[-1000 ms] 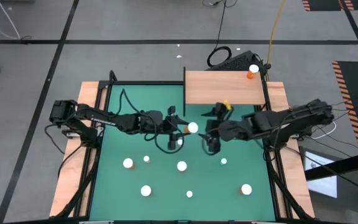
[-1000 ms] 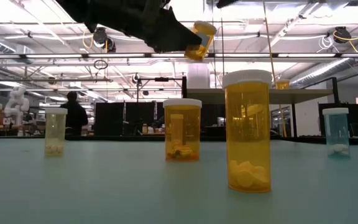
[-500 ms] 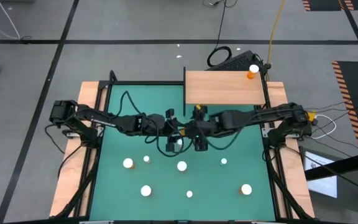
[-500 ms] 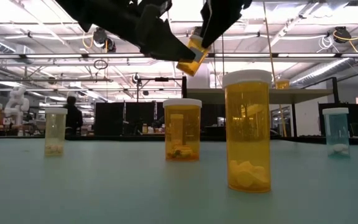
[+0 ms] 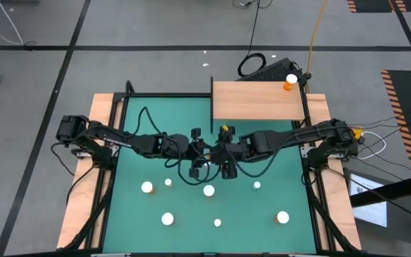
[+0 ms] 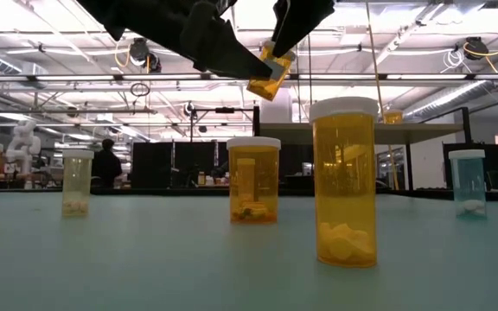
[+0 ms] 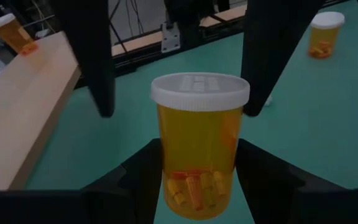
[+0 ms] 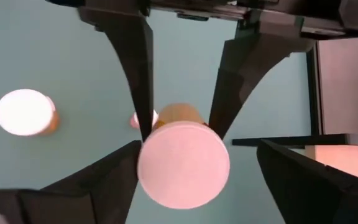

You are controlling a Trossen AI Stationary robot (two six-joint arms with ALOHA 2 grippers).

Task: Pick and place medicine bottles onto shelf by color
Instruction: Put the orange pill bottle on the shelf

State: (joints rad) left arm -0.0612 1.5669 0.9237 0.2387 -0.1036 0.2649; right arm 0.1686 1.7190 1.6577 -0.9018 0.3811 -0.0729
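Firmly clamped the orange bottle [image 7: 199, 155] low on its body, between the two fingers of the left gripper [image 7: 197, 152]; held it tipped well over in the air, white cap pointing away from the wrist, pills lying at the bottom nearest the palm. Met it cap-on with the right gripper [image 8: 197, 149], reaching in from the opposite side: fingers [image 7: 95, 62] spread, one at each side of the cap, a visible gap at least on one side, so not yet gripping. Hung both grippers tip to tip over the middle of the green mat [image 5: 155, 121], well above it, with both arms stretched nearly flat toward each other. Kept clear air under the held bottle; stood other medicine bottles [image 5: 209, 190] on the mat below and nearer the front edge, well apart from one another. Lay the shelf [image 5: 255, 107] just beyond the grippers at the mat's far edge, mostly bare, with one capped bottle [image 5: 290, 82] at its far right corner.
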